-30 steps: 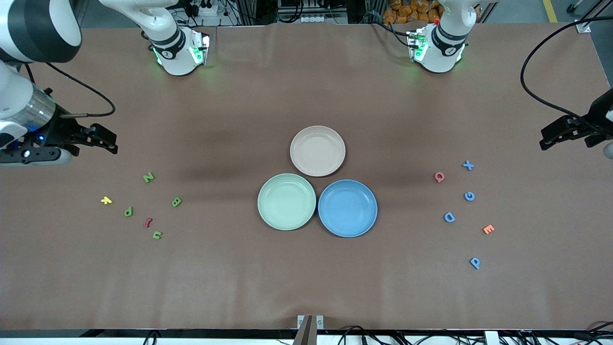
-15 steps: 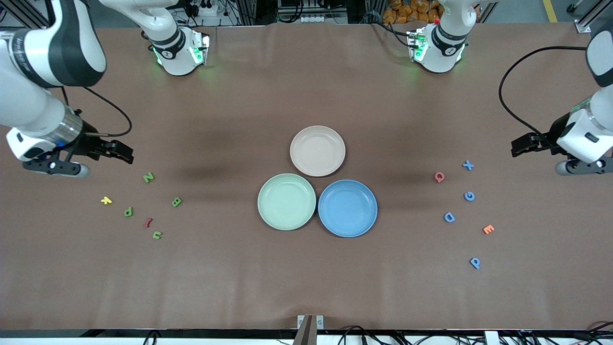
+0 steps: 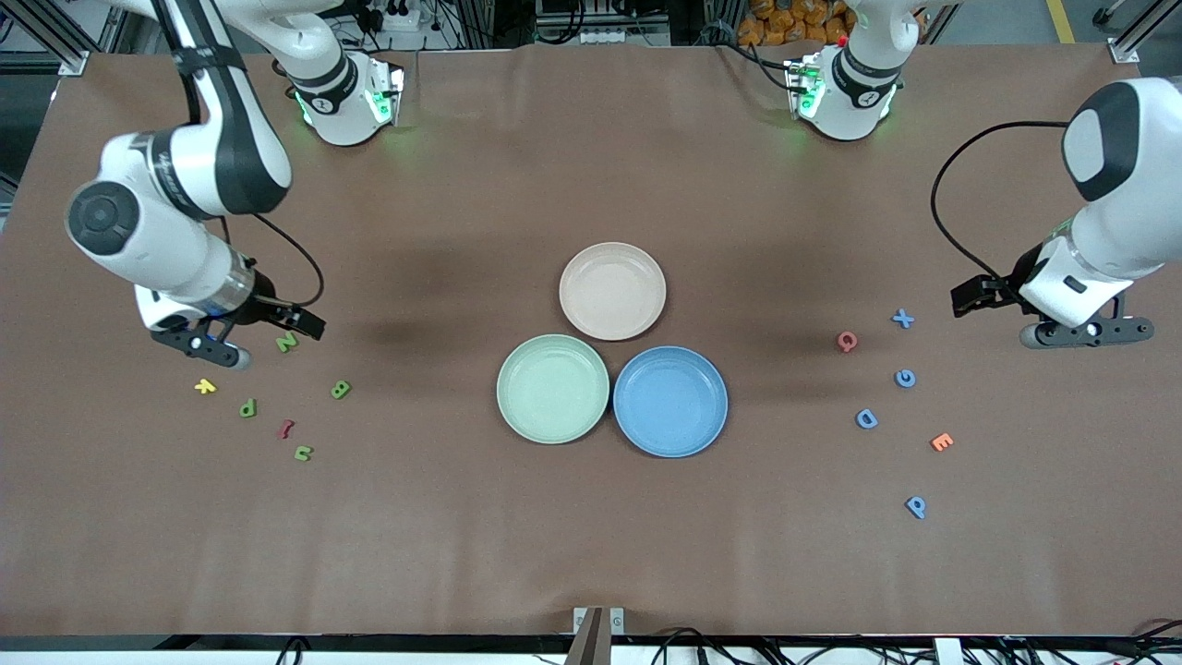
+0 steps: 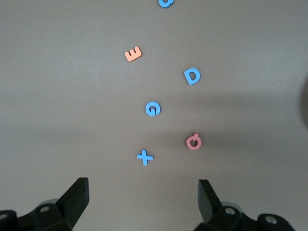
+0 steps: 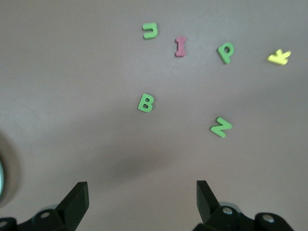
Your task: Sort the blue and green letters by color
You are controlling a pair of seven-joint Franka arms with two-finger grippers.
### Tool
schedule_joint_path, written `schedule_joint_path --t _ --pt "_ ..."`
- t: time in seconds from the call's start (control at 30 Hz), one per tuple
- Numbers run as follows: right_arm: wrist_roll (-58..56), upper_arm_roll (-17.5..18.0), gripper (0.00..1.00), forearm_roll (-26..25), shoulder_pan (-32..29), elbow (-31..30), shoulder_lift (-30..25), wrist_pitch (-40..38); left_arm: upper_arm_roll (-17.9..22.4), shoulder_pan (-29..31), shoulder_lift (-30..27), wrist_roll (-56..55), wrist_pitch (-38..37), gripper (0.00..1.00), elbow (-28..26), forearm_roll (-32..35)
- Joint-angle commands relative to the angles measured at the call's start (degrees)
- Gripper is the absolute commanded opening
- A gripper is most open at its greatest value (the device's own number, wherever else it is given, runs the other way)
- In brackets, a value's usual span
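Both my arms have swung in from the table's ends over the last second and now hang well above the 2 letter clusters. My right gripper (image 3: 309, 325) has come down toward the green N (image 3: 287, 342), at the right arm's end of the table, with its jaws spread wide and nothing between them. My left gripper (image 3: 965, 297) has dropped toward the blue X (image 3: 903, 319) at the left arm's end, jaws equally wide and empty.

No letter has shifted. The green B (image 3: 341, 389), green P (image 3: 247, 407) and green U (image 3: 303, 453) lie nearer the front camera than the N, mixed with a yellow letter (image 3: 205, 386) and a dark red letter (image 3: 285, 429). The blue G (image 3: 905, 378), blue D (image 3: 866, 418) and blue P (image 3: 915, 506) trail nearer the camera from the X, with a pink Q (image 3: 847, 342) and an orange E (image 3: 941, 442) among them.

The green plate (image 3: 517, 420) and blue plate (image 3: 646, 434) sit empty mid-table, touching, with a beige plate (image 3: 577, 314) just past them toward my bases.

So I judge the sorting has not begun: all 8 blue and green letters are on the cloth, and this is the approach to the first picks, likely the N and the X. Each is tiny and flat, so I will need to centre carefully before closing.
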Motion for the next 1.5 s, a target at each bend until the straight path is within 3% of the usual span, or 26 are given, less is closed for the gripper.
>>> schedule_joint_path --t 0.0,0.4,0.87,1.47 --pt "5.08 -0.1 0.97 1.39 -0.16 -0.12 3.42 3.44 0.62 0.49 -1.92 2.55 6.89 1.0 -6.78 -0.06" --pt "12.66 -0.18 0.93 1.39 -0.68 -0.04 11.42 12.76 2.74 0.67 -1.57 5.72 19.2 1.0 -16.36 -0.06" --pt "13.01 -0.27 0.76 1.39 -1.39 0.14 19.42 22.51 2.74 1.29 -0.34 5.63 32.03 1.0 -24.89 -0.06" --pt "13.36 -0.36 0.65 1.22 -1.48 1.28 20.56 23.31 2.74 0.58 7.74 5.63 38.89 1.0 -25.77 -0.15"
